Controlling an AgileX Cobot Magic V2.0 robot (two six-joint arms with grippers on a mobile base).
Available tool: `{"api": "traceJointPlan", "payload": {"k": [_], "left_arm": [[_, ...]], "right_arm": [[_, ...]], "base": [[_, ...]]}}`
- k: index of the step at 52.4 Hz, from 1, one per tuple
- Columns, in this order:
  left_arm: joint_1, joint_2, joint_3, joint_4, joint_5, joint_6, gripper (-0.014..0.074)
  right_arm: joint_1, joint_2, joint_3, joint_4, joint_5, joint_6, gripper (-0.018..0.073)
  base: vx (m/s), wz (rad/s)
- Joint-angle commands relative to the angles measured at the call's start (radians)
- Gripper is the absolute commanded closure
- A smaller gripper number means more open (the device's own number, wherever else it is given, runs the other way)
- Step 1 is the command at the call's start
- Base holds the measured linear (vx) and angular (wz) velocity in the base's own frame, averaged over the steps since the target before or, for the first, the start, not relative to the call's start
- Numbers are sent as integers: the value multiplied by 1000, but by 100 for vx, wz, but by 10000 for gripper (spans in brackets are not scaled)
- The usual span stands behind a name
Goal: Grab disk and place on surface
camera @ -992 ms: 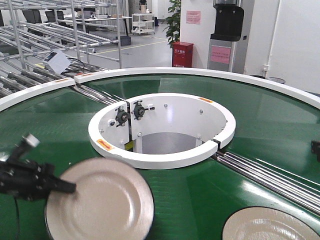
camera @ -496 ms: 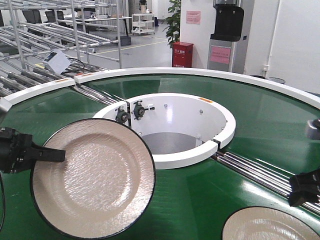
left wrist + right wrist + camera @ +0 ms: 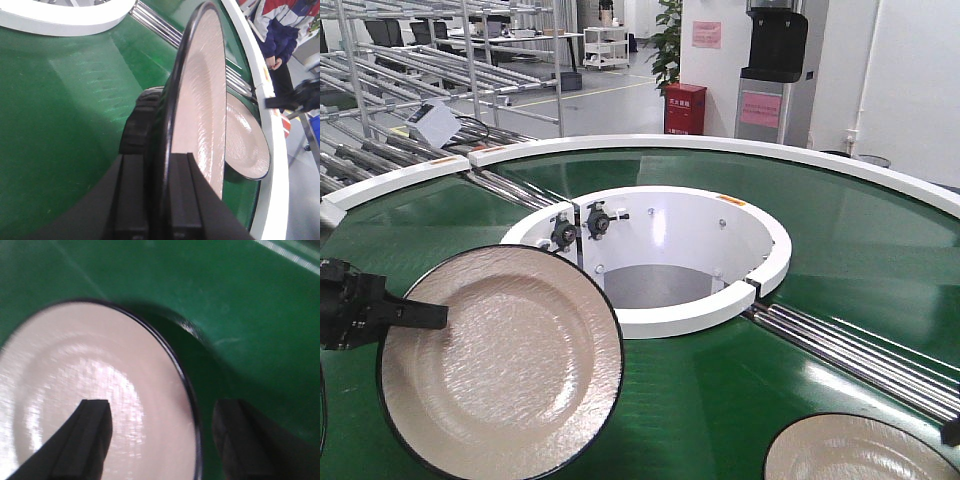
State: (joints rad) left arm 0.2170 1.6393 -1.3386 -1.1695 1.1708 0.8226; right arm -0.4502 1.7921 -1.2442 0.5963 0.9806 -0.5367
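Above green conveyor belt [image 3: 860, 250], tilted steeply: disk [image 3: 500, 365], stiff, glazed, probably slippery and breakable, best pinched at rim. Clamped there by left gripper [image 3: 420, 314]. Elsewhere, right gripper [image 3: 165, 412] spread apart over second plate [image 3: 75, 365], empty.

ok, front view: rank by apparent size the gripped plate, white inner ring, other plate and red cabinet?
1. gripped plate and white inner ring: close. The ring is wider, the plate taller but nearer the camera, so unranked.
2. other plate: cut off by the frame, and its visible part is smaller.
3. red cabinet: smallest, far back.
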Motion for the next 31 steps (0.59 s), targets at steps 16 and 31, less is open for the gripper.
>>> {"api": "traceJointPlan", "payload": {"k": [16, 31], "left_arm": [[2, -50, -27, -87, -20, -8, 605], [2, -50, -27, -88, -24, -8, 605]], "right_arm": [[-2, 93, -21, 106, 39, -144, 78], [-1, 143, -21, 235, 111, -199, 455]], "base": [[0, 0], [0, 0]]}}
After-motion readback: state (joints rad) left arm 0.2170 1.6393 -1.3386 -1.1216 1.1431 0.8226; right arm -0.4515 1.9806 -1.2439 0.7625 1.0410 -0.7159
